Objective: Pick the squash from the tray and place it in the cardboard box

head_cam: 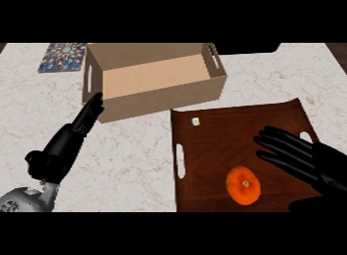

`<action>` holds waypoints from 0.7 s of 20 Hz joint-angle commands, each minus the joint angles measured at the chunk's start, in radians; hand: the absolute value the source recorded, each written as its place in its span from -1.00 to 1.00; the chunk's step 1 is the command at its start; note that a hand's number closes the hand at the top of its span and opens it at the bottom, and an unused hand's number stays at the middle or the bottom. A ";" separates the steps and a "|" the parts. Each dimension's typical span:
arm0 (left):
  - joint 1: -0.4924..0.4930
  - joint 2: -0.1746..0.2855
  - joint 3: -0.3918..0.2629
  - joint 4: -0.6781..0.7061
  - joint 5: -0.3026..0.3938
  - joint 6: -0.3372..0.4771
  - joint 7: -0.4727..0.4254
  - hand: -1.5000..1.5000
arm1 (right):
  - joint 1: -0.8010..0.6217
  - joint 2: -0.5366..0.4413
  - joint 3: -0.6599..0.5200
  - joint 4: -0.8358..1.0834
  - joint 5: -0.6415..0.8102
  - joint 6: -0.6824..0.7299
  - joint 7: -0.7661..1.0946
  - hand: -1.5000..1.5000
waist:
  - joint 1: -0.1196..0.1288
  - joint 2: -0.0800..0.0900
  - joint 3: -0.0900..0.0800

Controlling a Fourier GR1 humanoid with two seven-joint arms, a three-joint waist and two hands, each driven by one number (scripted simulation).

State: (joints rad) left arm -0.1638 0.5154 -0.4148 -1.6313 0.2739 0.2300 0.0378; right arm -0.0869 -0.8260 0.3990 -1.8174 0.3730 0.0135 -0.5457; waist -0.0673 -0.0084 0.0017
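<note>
Squash: I see it (244, 185) lying on the brown tray (213, 149), near the tray's front edge, nothing touching it.
Right hand: mine (323, 162) hovers over the tray's right side, fingers (283, 144) spread wide and straight, holding nothing.
Squash to fingers: just left of and nearer me than the fingertips, apart from them.
Left hand: (62, 147) over the counter (132, 159), fingers straight, tips near the cardboard box (162, 102).
Cardboard box: open-topped, behind the tray.

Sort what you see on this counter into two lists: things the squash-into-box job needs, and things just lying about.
Needed: squash, tray, cardboard box, right hand.
Lying about: patterned mat, small white object on the tray.
</note>
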 commanded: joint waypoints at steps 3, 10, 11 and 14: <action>-0.034 -0.040 0.006 0.110 -0.013 -0.049 -0.036 0.00 | 0.210 -0.242 -0.159 -0.161 0.024 0.005 -0.100 -1.00 | 0.016 0.003 -0.002; -0.121 -0.110 -0.003 0.142 -0.058 -0.046 0.012 0.00 | 0.350 -0.369 -0.245 -0.351 -0.017 0.191 0.044 -1.00 | 0.029 0.004 -0.003; -0.085 -0.092 0.007 0.135 -0.043 -0.082 -0.026 0.00 | 0.395 -0.363 -0.228 -0.388 0.021 0.189 0.060 -1.00 | 0.032 0.003 -0.003; -0.029 -0.094 -0.013 0.039 -0.087 -0.058 0.008 0.00 | 0.363 -0.289 -0.182 -0.437 0.036 0.253 0.205 -1.00 | 0.058 0.005 -0.002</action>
State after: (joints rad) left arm -0.2232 0.4324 -0.4143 -1.5556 0.2147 0.1738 0.0186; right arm 0.2392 -1.1417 0.1976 -2.1824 0.3860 0.2084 -0.4427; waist -0.0257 -0.0074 0.0004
